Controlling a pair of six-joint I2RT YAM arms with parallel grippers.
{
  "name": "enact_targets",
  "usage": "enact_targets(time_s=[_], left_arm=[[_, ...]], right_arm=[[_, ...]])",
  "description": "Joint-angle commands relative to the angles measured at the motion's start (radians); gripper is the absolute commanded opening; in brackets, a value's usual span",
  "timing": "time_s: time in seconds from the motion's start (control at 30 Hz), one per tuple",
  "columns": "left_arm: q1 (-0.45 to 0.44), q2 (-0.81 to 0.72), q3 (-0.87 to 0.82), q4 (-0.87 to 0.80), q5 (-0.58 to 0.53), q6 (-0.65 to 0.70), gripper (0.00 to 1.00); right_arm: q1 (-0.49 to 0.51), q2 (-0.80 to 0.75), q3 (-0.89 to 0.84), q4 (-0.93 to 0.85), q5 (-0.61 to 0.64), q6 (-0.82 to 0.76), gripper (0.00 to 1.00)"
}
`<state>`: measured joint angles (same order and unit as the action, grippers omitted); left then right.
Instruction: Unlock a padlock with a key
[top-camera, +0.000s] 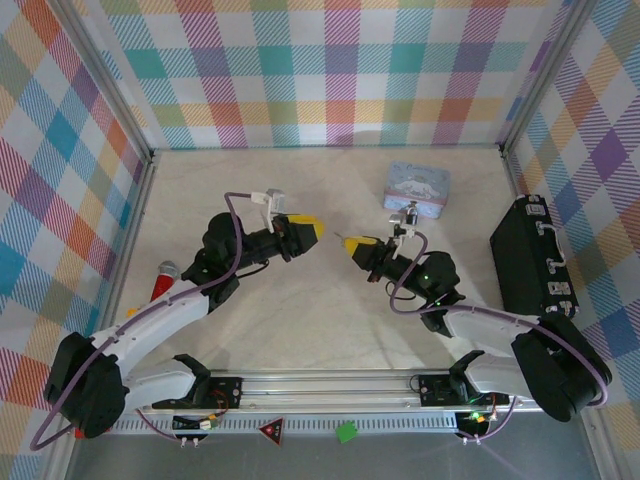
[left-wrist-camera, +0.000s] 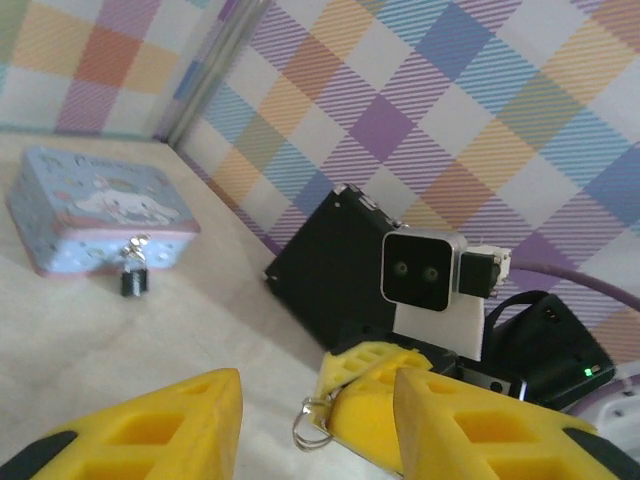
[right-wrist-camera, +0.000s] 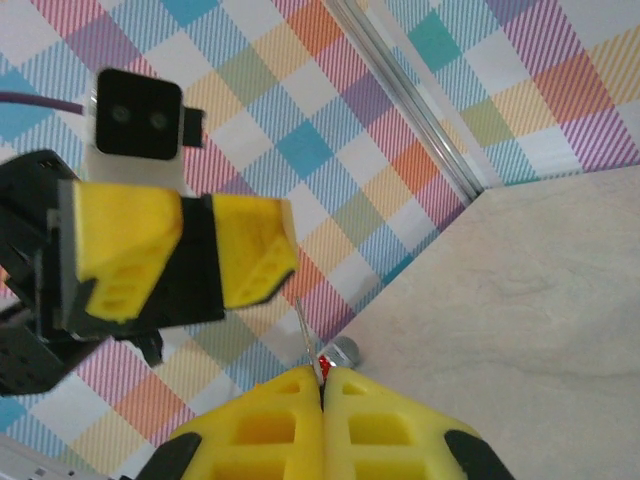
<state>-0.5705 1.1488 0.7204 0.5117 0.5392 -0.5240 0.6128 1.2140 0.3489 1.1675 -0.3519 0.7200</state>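
Pastel plaid walls (top-camera: 340, 70) on three sides, aluminium posts (top-camera: 110, 90) at far corners, beige stone-look worktop (top-camera: 300, 330), metal rail (top-camera: 330, 383) along near edge, even light.

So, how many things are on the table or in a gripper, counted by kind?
Tin box: 1
Padlock: 1
Key: 1
Black case: 1
Microphone: 1
Total: 5

The left arm (top-camera: 165, 312) and right arm (top-camera: 485, 325) match: white shells low down, black joints further up, and a purple cable (top-camera: 232, 210) along each. The left gripper (top-camera: 317, 231) and right gripper (top-camera: 349, 241) have chunky yellow fingers (left-wrist-camera: 150, 425) with cut-out pockets, plus a white-and-black camera box (left-wrist-camera: 424, 270). There's a tiny green light (left-wrist-camera: 585, 372) on the right arm.
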Motion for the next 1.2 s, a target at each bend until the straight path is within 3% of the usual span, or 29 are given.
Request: enact_targets(time_s=[0.0,0.4,0.6,1.03,1.17], left_arm=[[0.006,0.032,0.000,0.140,0.075,-0.131,0.43],[-0.012,0.066,-0.035,0.200,0.081,-0.175,0.43],[-0.014,0.067,-0.042,0.176,0.071,-0.162,0.43],[-0.013,0.066,-0.049,0.165,0.036,-0.150,0.54],[-0.014,0.074,-0.044,0.163,0.040,-0.155,0.51]], right_arm=[[0.017,0.015,0.047,0.085,-0.004,0.057,0.00],[0.037,0.169,0.089,0.224,-0.018,0.181,0.00],[0.038,0.158,0.085,0.228,-0.006,0.183,0.00],[0.038,0.109,0.069,0.182,0.002,0.160,0.00],[0.042,0.104,0.071,0.178,0.003,0.158,0.00]])
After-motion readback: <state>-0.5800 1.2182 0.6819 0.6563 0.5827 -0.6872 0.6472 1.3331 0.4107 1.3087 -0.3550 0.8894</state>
